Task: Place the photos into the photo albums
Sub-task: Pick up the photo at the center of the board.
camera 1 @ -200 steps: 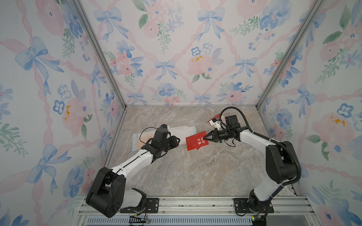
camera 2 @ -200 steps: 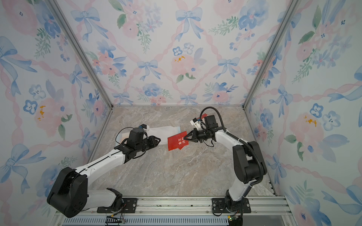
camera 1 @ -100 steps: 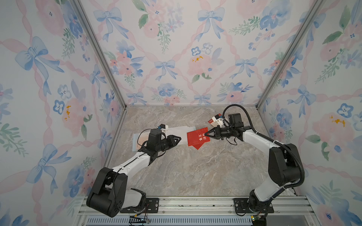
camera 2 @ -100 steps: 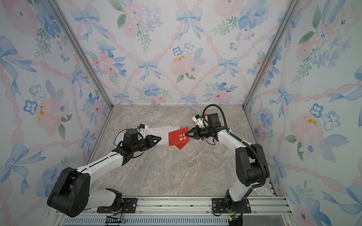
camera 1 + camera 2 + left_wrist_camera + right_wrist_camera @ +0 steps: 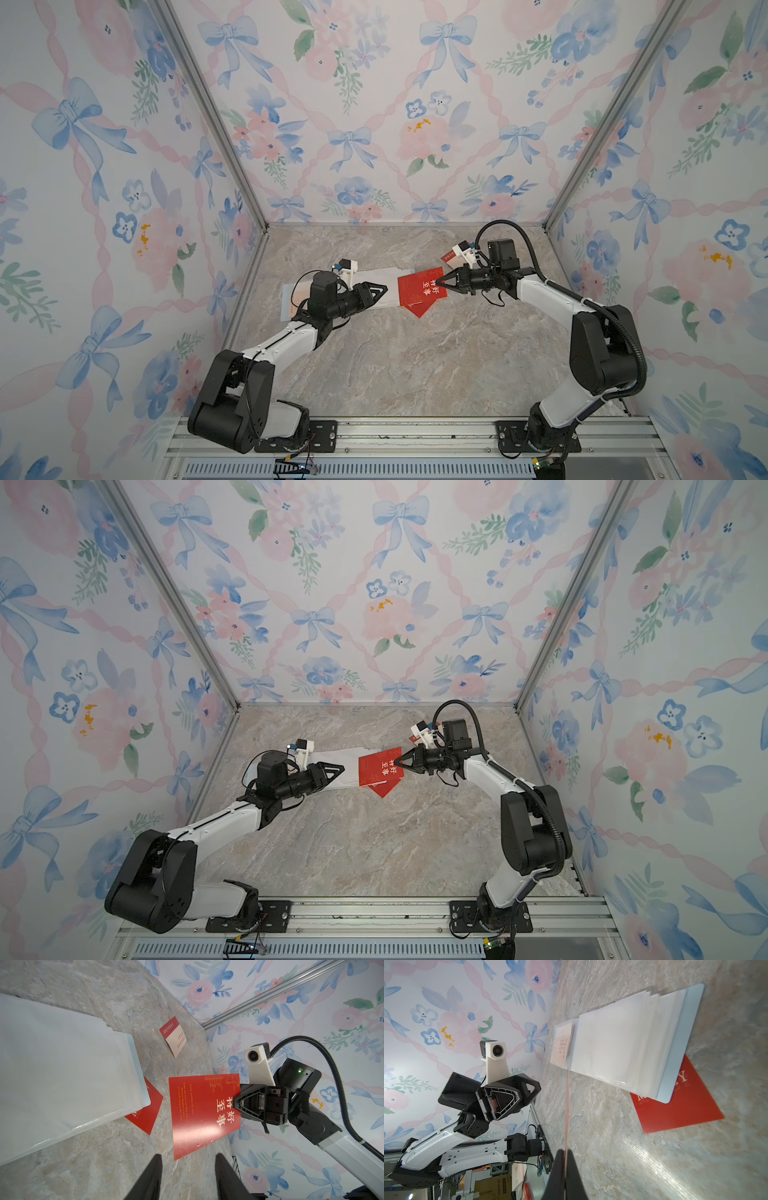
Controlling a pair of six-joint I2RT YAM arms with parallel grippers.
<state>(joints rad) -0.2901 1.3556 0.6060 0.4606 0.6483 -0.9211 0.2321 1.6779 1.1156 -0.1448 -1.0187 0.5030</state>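
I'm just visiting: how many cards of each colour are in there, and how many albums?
Photo album: 1, lying open
Red cards: 2, the held red card pinched by the right gripper, and the MONEY card partly under the photo album
Cream cards: 2, the red-banded cream card loose on the table, and the pale cream card on the photo album
Total: 5

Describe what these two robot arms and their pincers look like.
The left arm and right arm are white links with bulky black joints. The left gripper and right gripper are black openwork triangles. A ribbed black hose follows the right arm.
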